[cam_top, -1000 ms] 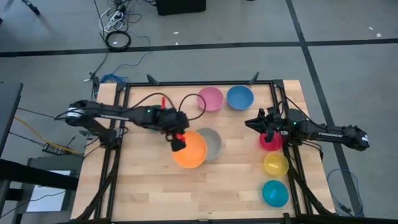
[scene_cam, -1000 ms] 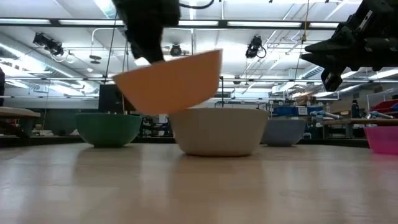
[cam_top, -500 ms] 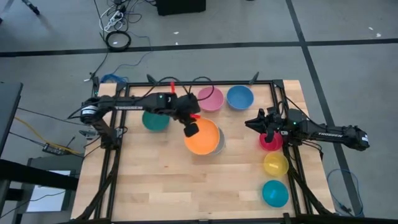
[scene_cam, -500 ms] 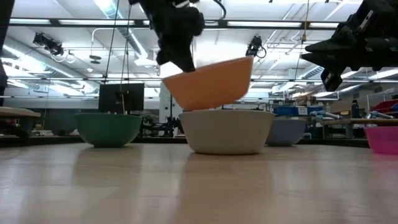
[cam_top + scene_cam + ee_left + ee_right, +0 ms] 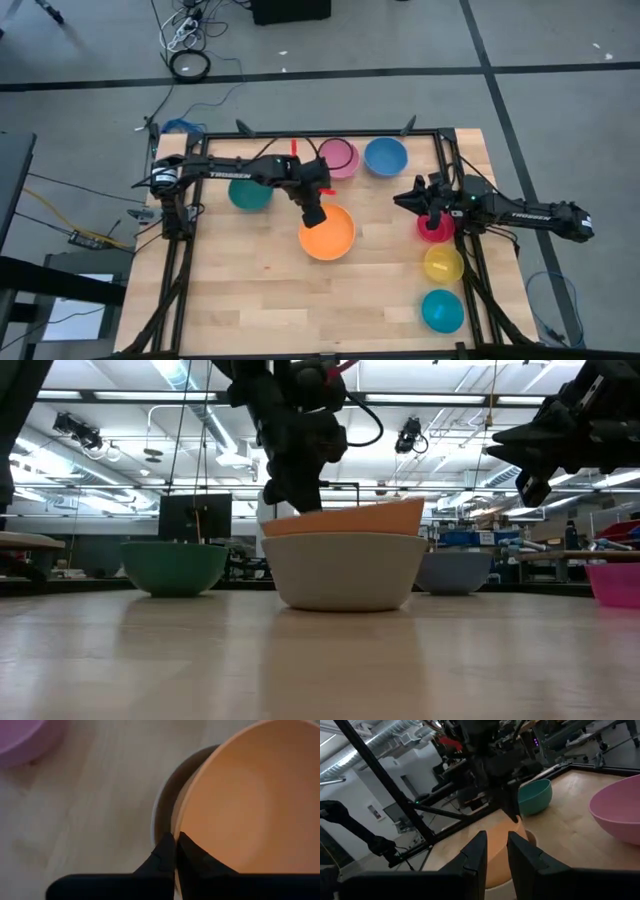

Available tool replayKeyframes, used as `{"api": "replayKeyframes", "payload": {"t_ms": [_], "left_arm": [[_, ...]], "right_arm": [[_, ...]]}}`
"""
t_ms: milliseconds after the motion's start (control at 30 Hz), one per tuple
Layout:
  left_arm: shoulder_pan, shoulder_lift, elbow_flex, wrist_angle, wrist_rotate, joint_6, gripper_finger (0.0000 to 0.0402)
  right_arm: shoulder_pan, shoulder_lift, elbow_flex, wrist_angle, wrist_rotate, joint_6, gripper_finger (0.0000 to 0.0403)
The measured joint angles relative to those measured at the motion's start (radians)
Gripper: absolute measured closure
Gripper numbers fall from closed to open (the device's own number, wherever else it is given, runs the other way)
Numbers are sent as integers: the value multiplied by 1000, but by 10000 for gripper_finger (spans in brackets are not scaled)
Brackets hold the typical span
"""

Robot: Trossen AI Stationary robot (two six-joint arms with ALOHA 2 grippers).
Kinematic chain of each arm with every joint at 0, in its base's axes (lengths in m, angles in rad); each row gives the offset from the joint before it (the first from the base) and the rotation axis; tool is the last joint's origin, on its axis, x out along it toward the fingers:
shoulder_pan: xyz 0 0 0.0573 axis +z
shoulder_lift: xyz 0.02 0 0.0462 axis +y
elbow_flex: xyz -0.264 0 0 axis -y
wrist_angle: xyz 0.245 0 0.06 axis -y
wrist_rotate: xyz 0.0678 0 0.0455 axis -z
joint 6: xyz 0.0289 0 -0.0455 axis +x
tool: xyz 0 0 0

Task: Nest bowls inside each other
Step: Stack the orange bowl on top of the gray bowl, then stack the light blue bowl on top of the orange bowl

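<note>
My left gripper (image 5: 314, 213) is shut on the rim of the orange bowl (image 5: 328, 232), near the table's middle. The orange bowl sits inside the grey-white bowl (image 5: 345, 572), its rim (image 5: 345, 520) showing just above the grey-white one and a little higher on one side. From above, the orange bowl hides nearly all of the grey-white bowl. My right gripper (image 5: 405, 197) hovers level at the table's right side beside the magenta-red bowl (image 5: 434, 228). Its fingers (image 5: 479, 851) stand slightly open with nothing between them. My left gripper pinches the orange bowl's rim (image 5: 181, 820) on the side toward the table's far left, one finger inside the bowl and one outside. The fingers come steeply from above, slanting from the left. The bowl rests in the grey-white bowl (image 5: 156, 817), nearly level.
A dark green bowl (image 5: 249, 192) stands left of the pair, with a pink bowl (image 5: 340, 158) and a blue bowl (image 5: 385, 156) at the far edge. A yellow bowl (image 5: 443, 264) and a cyan bowl (image 5: 442, 310) line the right edge. Bare wood lies at the near left.
My left gripper has carried the orange bowl toward the table's right, over the grey-white bowl, and then down. The orange bowl, which hung tilted and clear above the table, now sits inside the grey-white bowl and is almost level.
</note>
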Motion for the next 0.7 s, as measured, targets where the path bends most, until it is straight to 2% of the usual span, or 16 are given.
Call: {"api": "replayKeyframes", "payload": {"t_ms": [100, 267, 433, 567, 700], "left_arm": [[-7, -1, 0, -4, 33, 3, 375], [-31, -2, 0, -15, 19, 6, 306], [-48, -8, 16, -40, -13, 6, 243], [-56, -45, 64, -142, -118, 8, 217], [-54, -138, 85, -201, -265, 2, 219]], "right_arm": [[0, 0, 0, -33, 18, 0, 337], [0, 15, -1, -80, 86, 0, 330], [-34, 60, 12, -114, 89, 15, 291], [-84, 130, 99, -224, 129, -40, 250], [-140, 248, 240, -398, 153, -122, 228]]}}
